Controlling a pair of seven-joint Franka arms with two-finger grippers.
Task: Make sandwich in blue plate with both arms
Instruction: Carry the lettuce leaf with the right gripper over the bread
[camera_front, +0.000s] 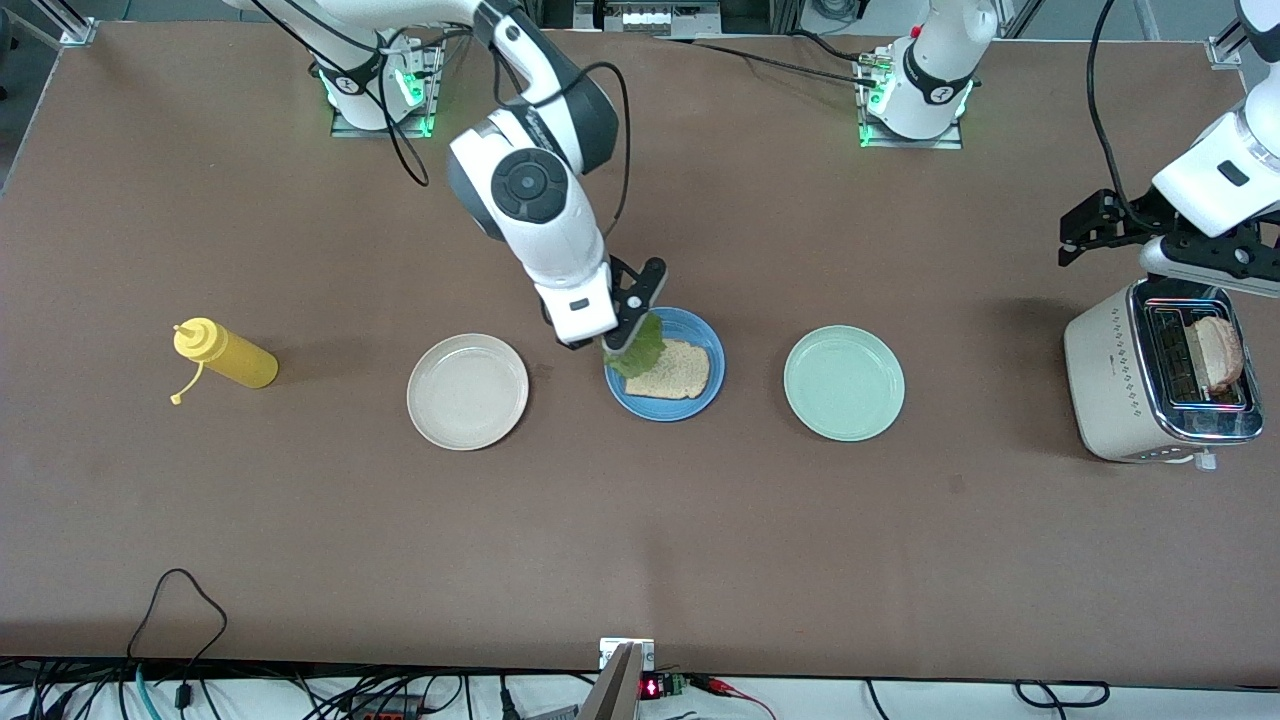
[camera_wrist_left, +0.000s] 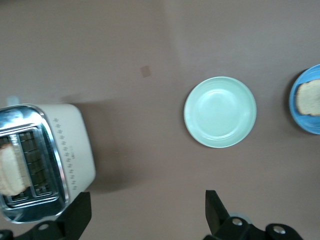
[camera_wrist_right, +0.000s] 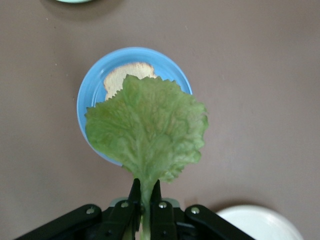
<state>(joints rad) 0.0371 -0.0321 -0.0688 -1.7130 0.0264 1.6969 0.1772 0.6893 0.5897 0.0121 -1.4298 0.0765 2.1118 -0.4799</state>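
Observation:
The blue plate (camera_front: 690, 405) sits mid-table with one bread slice (camera_front: 680, 372) lying on it. My right gripper (camera_front: 622, 342) is shut on the stem of a green lettuce leaf (camera_front: 640, 348) and holds it over the plate and the slice. In the right wrist view the leaf (camera_wrist_right: 147, 132) hangs from the gripper (camera_wrist_right: 145, 192) and covers most of the plate (camera_wrist_right: 86, 97) and the bread (camera_wrist_right: 122, 75). A second bread slice (camera_front: 1215, 352) stands in the toaster (camera_front: 1110, 375). My left gripper (camera_front: 1085, 232) is open and empty over bare table beside the toaster (camera_wrist_left: 75, 150).
A mint-green plate (camera_front: 843, 382) lies between the blue plate and the toaster, also in the left wrist view (camera_wrist_left: 220, 111). A cream plate (camera_front: 467, 390) lies toward the right arm's end, with a yellow squeeze bottle (camera_front: 225, 355) standing upright farther along.

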